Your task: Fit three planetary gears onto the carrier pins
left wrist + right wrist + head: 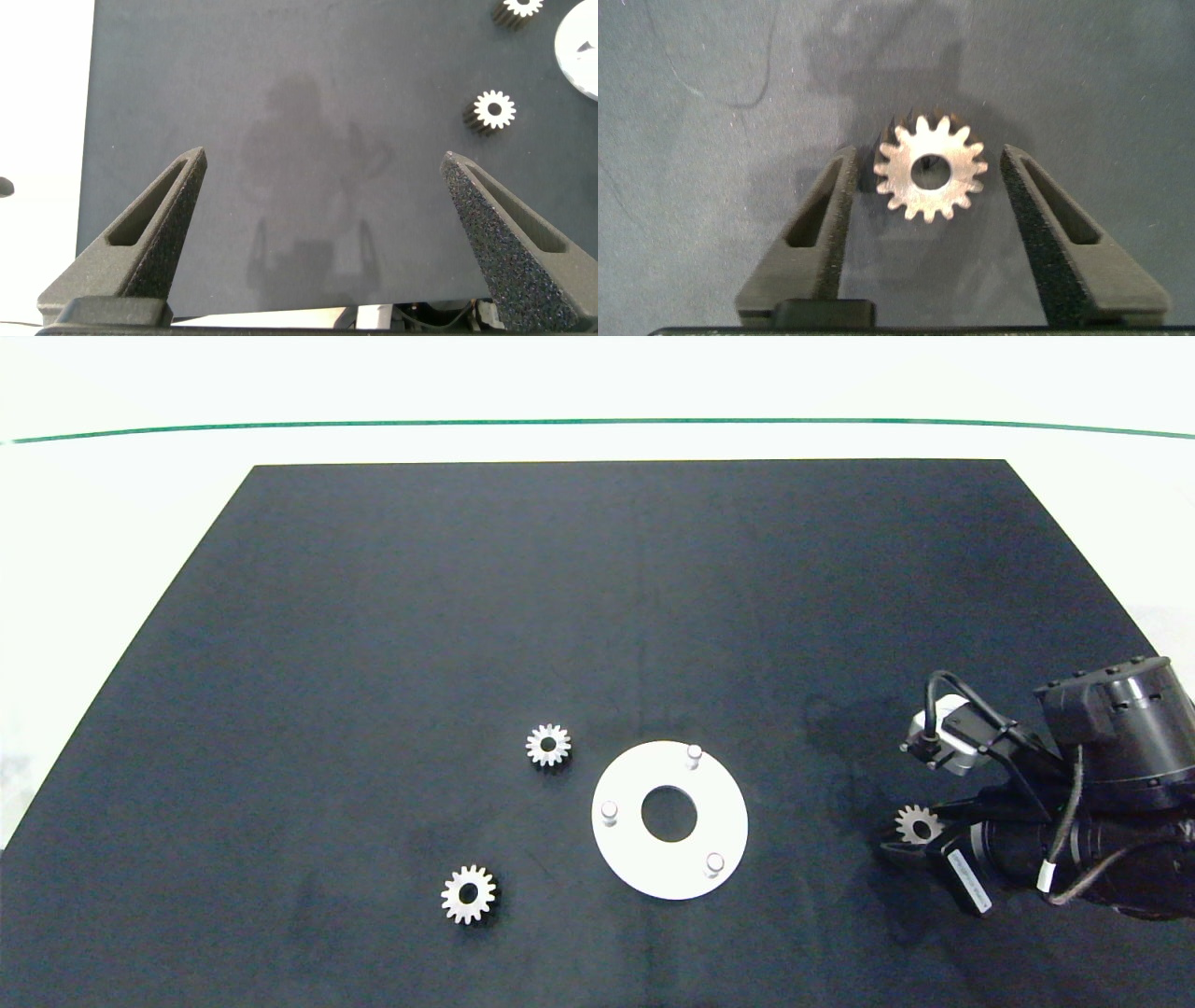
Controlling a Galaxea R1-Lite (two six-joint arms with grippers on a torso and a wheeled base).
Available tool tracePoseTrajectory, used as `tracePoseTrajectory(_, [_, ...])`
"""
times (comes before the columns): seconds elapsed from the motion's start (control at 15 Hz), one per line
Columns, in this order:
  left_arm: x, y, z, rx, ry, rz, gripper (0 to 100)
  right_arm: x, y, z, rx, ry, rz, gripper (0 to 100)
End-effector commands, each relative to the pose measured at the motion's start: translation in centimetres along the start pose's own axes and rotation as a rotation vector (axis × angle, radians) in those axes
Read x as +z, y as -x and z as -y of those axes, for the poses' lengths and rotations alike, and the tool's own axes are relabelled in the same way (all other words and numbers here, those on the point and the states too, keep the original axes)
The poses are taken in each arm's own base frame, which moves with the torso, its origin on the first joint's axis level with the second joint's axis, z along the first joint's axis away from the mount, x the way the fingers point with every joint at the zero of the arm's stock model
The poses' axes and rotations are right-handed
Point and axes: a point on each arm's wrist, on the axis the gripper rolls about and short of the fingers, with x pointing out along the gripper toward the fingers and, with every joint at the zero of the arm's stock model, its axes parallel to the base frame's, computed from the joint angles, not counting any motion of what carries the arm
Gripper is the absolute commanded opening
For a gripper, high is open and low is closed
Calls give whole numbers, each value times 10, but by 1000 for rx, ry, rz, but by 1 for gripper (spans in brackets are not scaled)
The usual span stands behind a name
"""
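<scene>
Currently the right tool (pixel 926 177) is straddling one gear (pixel 930 179), fingers wide, not touching — closing off-centre risks pinching teeth and tilting it. Left tool (pixel 322 177) is hanging wide, empty, above the table (pixel 280 75).

**A bare robot test bench, by the look of it**

This reads as a lab or robotics workroom. A plain white counter (pixel 140 392) carries a dark mat (pixel 560 616), with a thin green line (pixel 597 422) running across the far side. A dark robot arm (pixel 1102 784) with exposed cabling reaches in, and loose machine parts lie about: metal gears (pixel 548 745) and a white disc (pixel 669 863) with pins (pixel 609 812).
</scene>
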Motion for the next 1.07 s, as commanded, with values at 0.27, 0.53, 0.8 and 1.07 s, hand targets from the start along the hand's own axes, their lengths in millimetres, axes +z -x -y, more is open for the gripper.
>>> tracePoseTrajectory(0.27, [0, -1, 0, -1, -1, -8, 100, 3, -1, 1, -3, 1, 3, 47])
tracePoseTrajectory(0.53, [0, -1, 0, -2, -1, -6, 100, 1, -7, 0, 1, 2, -18, 40])
tracePoseTrajectory(0.8, [0, 0, 0, -2, 0, -5, 100, 0, -12, -1, 6, 3, -34, 31])
tracePoseTrajectory(1.07, [1, -1, 0, -2, -1, -6, 100, 0, -11, 0, 8, 1, -34, 23])
